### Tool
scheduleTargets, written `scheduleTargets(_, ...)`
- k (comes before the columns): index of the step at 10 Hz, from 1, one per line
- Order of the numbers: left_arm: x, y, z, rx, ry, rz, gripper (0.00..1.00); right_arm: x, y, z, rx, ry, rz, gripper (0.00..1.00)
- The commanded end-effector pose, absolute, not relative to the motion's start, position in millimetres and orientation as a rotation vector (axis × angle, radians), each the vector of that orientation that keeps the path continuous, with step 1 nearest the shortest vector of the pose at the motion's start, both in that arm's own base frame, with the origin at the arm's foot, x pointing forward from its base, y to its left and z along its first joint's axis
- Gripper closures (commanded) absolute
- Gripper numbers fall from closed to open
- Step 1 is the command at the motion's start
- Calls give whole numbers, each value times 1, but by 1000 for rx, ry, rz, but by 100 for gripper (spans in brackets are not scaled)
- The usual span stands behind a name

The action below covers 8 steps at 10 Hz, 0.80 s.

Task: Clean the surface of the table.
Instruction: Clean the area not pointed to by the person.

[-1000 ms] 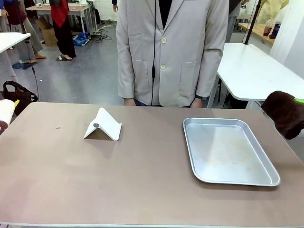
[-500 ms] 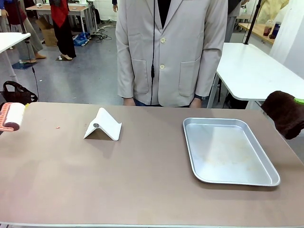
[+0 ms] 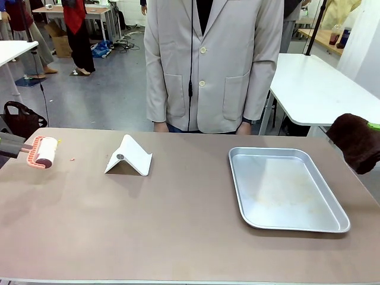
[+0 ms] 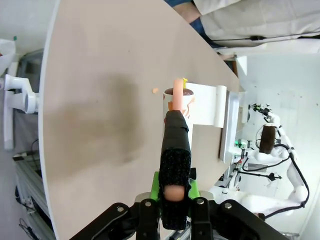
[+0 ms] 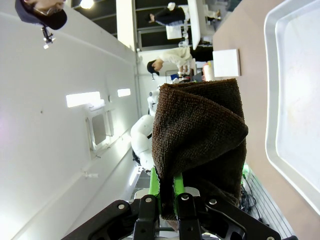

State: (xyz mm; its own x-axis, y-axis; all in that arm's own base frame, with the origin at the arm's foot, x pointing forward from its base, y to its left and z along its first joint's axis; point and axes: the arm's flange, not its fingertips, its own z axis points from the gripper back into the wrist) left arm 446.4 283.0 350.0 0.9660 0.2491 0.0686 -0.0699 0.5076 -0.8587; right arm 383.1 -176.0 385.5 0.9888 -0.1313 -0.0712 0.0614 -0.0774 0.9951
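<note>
The taupe-brown table (image 3: 178, 231) spreads across the front view, and I see it again in the left wrist view (image 4: 100, 100). My left gripper (image 4: 175, 194) is shut on the black handle of a lint roller (image 3: 43, 152). Its pink frame and white roll (image 4: 178, 101) hover at the table's far left, beside a small reddish crumb (image 3: 72, 159). At the right edge my right gripper (image 5: 167, 194) is shut on a folded dark brown cloth (image 5: 200, 135), which hangs beyond the table's right side (image 3: 355, 141).
A shiny metal tray (image 3: 285, 190) lies on the right half of the table. A white folded stand (image 3: 129, 156) sits left of centre. A person in a light jacket (image 3: 208, 65) stands at the far edge. White-topped tables stand behind.
The lint roller has come in from the left edge and turned, so its roll now sits over the table near the crumb. The brown cloth has not moved.
</note>
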Motion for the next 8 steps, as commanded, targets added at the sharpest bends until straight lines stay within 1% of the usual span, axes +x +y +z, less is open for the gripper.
scheduleTargets(1, 456, 272, 347, -982, -189, 231, 77, 383, -177, 393, 1657, -38, -168, 88)
scheduleTargets(4, 473, 263, 334, -934, -202, 260, 77, 383, -177, 393, 1657, -38, -168, 88)
scheduleTargets(8, 487, 248, 314, -882, -151, 280, 77, 383, -177, 393, 1657, -38, -168, 88)
